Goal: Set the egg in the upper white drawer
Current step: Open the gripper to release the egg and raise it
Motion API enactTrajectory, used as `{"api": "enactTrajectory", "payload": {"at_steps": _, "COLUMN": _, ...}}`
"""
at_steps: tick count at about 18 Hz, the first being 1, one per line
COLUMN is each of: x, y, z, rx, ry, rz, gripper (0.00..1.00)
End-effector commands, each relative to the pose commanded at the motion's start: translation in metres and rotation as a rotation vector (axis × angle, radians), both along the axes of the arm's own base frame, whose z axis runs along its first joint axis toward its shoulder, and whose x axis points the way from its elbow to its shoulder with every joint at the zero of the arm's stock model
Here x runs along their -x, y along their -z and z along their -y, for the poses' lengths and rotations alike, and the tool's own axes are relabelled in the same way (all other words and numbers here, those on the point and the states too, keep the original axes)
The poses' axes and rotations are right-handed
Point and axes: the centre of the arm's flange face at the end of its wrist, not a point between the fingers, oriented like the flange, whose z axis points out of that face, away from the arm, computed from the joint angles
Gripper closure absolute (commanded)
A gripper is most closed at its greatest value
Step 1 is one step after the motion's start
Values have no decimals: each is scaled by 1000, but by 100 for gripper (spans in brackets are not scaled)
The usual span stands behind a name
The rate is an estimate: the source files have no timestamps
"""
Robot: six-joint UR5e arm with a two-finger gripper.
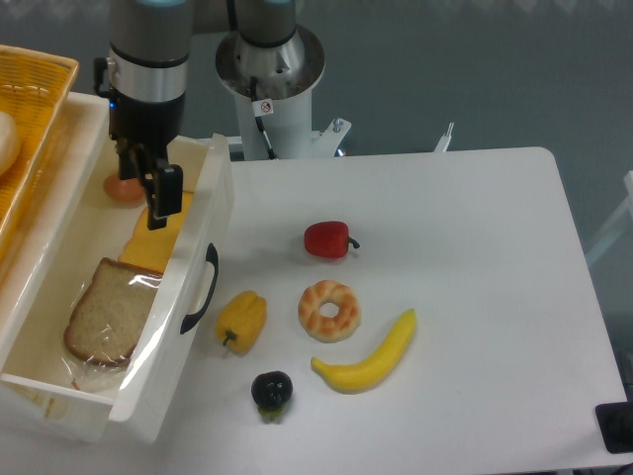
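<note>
The salmon-brown egg (pixel 123 188) lies on the floor at the far end of the upper white drawer (pixel 190 259), which is pulled open at the table's left and has a black curved handle (pixel 204 288) on its front. My gripper (pixel 148 190) hangs above the drawer just right of the egg. Its black fingers (pixel 166 194) stand apart and hold nothing. The egg sits by the left finger and is partly hidden by it.
A bread slice (pixel 108 313) and a yellow-orange slice (pixel 158 240) lie in the drawer. A wicker basket (pixel 35 94) with a pale cream item (pixel 5 140) is at the far left. On the table lie a red pepper (pixel 328 239), ring donut (pixel 329 310), banana (pixel 372 356), yellow pepper (pixel 242 320) and dark fruit (pixel 271 389).
</note>
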Motion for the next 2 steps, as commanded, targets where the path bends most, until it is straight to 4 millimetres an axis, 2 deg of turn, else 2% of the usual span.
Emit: {"api": "enactTrajectory", "payload": {"at_steps": 2, "x": 11, "y": 2, "z": 3, "rx": 2, "ry": -17, "rz": 0, "gripper": 0}}
